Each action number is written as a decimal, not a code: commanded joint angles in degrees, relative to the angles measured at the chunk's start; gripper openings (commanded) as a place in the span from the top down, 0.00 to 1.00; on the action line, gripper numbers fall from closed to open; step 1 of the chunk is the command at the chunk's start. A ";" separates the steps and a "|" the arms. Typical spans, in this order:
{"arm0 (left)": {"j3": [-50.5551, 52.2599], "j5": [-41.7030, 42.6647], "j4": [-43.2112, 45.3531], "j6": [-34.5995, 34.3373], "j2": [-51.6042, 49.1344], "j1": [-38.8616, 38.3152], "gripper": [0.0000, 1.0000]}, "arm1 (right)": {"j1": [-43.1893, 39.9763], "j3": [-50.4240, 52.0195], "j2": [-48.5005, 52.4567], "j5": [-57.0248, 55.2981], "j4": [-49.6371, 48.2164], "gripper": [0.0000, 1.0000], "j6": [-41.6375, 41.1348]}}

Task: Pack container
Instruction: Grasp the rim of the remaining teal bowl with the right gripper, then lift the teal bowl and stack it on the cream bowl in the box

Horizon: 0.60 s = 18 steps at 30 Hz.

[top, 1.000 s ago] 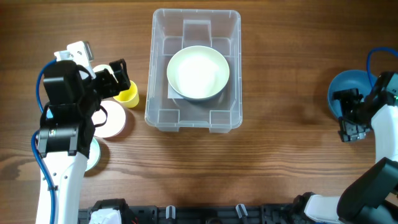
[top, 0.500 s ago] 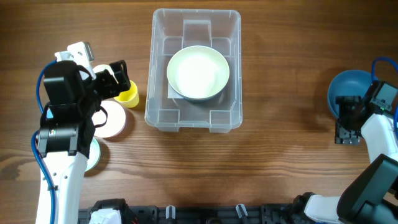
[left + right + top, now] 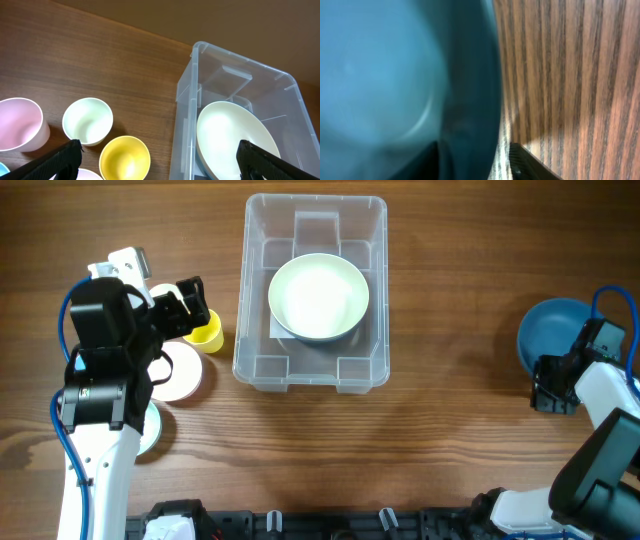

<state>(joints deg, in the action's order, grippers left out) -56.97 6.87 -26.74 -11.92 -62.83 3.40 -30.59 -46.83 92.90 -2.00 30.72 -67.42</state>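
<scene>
The container [image 3: 258, 368] is a clear plastic bin at the table's back middle, and a cream bowl [image 3: 318, 297] lies inside it. The left wrist view shows the container [image 3: 235, 82] and the bowl [image 3: 235, 142] on the right. My left gripper [image 3: 185, 305] hangs open over the cups to the bin's left, holding nothing. A blue bowl [image 3: 550, 330] sits at the far right. My right gripper [image 3: 552, 385] straddles the rim of this blue bowl [image 3: 385, 75], partly closed. A strip of table shows between the outer finger [image 3: 530, 167] and the bowl wall.
Left of the bin stand a yellow cup [image 3: 205, 333], a white cup [image 3: 87, 121] and a pink cup [image 3: 17, 122]. A pale dish [image 3: 178, 372] and a light blue one [image 3: 150, 432] lie under the left arm. Bare wood lies between the bin and the blue bowl.
The right gripper has narrowed around the blue bowl's rim and shifted left and towards the front; the bowl slid a little left. The left arm has not moved.
</scene>
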 commanded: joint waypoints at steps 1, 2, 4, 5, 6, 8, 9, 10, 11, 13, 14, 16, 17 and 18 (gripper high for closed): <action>-1.03 -0.33 0.17 -0.57 0.04 0.26 0.00 | -0.24 0.74 1.25 -0.52 0.13 0.69 0.44; -1.03 -0.33 0.17 -0.57 0.04 0.26 0.00 | -0.24 0.74 1.25 -0.52 0.13 0.72 0.90; -1.03 -0.33 0.17 -0.57 0.04 0.26 0.00 | -0.24 0.74 1.25 -0.55 0.15 0.78 1.79; -1.03 -0.33 0.17 -0.55 0.04 0.26 0.00 | -0.24 0.74 1.25 -0.55 0.09 0.80 2.49; -1.03 -0.33 0.17 -0.57 0.04 0.26 0.00 | -0.24 0.74 1.25 -0.52 -0.04 0.83 3.04; -1.03 -0.33 0.17 -0.57 0.04 0.26 0.00 | -0.24 0.74 1.25 -0.33 -0.02 0.89 3.91; -1.03 -0.33 0.17 -0.57 0.04 0.26 0.00 | -0.24 0.72 1.25 0.68 -0.35 0.94 5.40; -1.03 -0.33 0.17 -0.57 0.04 0.26 0.00 | -0.24 0.72 1.25 1.55 -0.55 0.96 6.56; -1.03 -0.33 0.20 -0.57 0.04 0.26 0.00 | -0.24 0.72 1.25 1.88 -0.61 0.96 7.37; -1.03 -0.33 0.20 -0.55 0.04 0.26 0.00 | -0.13 0.66 1.16 3.08 -0.70 0.96 9.99; -1.03 -0.33 0.20 -0.55 0.04 0.26 0.00 | -0.11 0.55 1.16 3.80 -0.68 0.96 11.32; -1.03 -0.33 0.20 -0.57 0.04 0.26 0.00 | -0.09 0.00 1.05 4.90 0.04 0.96 13.99; -1.03 -0.33 0.17 -0.57 0.04 0.26 0.00 | 0.24 -0.50 0.70 5.55 0.81 0.95 15.67; -1.03 -0.33 0.17 -0.55 0.04 0.26 0.00 | 0.76 -1.11 0.13 5.51 1.79 0.96 16.81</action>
<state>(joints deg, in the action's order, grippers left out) -56.97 6.87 -26.74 -11.92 -62.83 3.40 -30.94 -47.05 93.17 1.96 29.85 -57.54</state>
